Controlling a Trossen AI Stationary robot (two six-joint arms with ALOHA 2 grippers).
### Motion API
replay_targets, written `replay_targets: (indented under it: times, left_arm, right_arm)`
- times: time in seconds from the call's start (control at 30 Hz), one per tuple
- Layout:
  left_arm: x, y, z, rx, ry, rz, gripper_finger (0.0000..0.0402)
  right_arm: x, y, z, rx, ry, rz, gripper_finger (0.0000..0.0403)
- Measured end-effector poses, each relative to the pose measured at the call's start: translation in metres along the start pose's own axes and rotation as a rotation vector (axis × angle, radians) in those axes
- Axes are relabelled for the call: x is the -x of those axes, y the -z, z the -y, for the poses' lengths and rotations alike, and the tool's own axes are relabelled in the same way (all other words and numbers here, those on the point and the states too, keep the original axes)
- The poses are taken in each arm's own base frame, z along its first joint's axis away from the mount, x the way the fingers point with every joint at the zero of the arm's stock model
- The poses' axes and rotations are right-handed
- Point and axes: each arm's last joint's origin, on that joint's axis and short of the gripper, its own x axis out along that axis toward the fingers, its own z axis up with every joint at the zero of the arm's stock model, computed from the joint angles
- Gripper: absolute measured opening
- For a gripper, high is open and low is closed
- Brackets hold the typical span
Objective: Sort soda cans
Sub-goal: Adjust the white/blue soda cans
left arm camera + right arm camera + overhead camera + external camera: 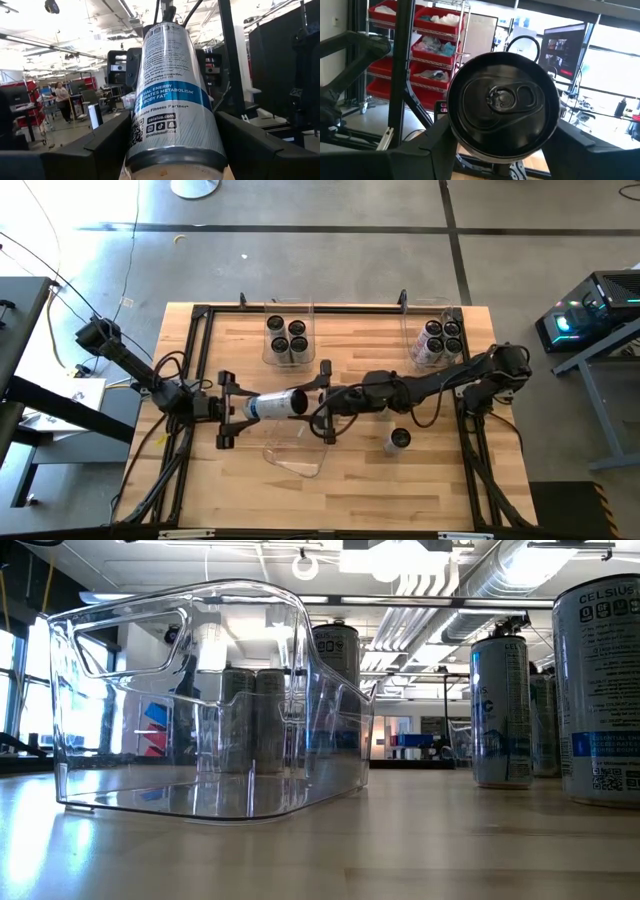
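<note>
One soda can [276,404], silver-white with a blue band, lies level in the air above the table's middle, its dark top toward the table's right. My left gripper [243,408] comes from the left and is opening at its bottom end. My right gripper [312,401] comes from the right and is shut on its top end. Another soda can [398,440] stands alone on its base, near right of the middle. Several more cans stand in two clear bins, one at the far middle [288,335] and one at the far right [437,340]. My left gripper is letting the can's bottom end [145,142] go from between its two fingers, one on each side of the wall. The fingers reach in level from the table's left and lie along the can. The can is level and clear of the table. My right gripper has its two fingers against opposite sides of the can's top end, just behind the dark rim [456,127]. It comes level from the table's right, facing the lid [504,97] end on. The can hangs between both grippers above the table.
An empty clear bin [295,456] sits on the table just near of the held can; it fills the left of the low view [210,700]. A black frame [200,315] runs round the tabletop. Bare wood lies at the near left and near right.
</note>
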Motion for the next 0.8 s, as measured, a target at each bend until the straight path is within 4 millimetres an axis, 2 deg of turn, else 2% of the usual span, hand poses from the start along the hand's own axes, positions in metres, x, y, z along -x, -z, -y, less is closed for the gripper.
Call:
replay_targets:
  times: [0.1,0.23,0.43,0.57,0.67,0.8]
  left_arm:
    - [0.0,0.002,0.001,-0.001,0.004,-0.021,0.0274]
    - [0.001,0.01,0.003,-0.054,0.008,-0.095,0.0275]
    - [0.008,0.019,0.004,-0.116,-0.125,-0.242,0.0276]
    - [0.011,0.023,0.007,-0.102,-0.139,-0.286,0.0277]
    - [0.014,0.027,0.009,-0.093,-0.135,-0.319,0.0277]
    - [0.018,0.032,0.011,-0.081,-0.188,-0.364,0.0278]
  right_arm:
    - [-0.001,-0.002,0.0,-0.021,0.017,-0.032,0.0223]
    - [-0.004,-0.007,0.001,-0.017,0.064,-0.158,0.0223]
    - [-0.005,-0.024,0.008,-0.018,0.211,-0.382,0.0223]
    - [-0.003,-0.031,0.014,-0.042,0.254,-0.467,0.0223]
    - [-0.005,-0.022,0.016,-0.083,0.242,-0.528,0.0223]
    - [-0.008,0.002,0.021,-0.117,0.275,-0.635,0.0223]
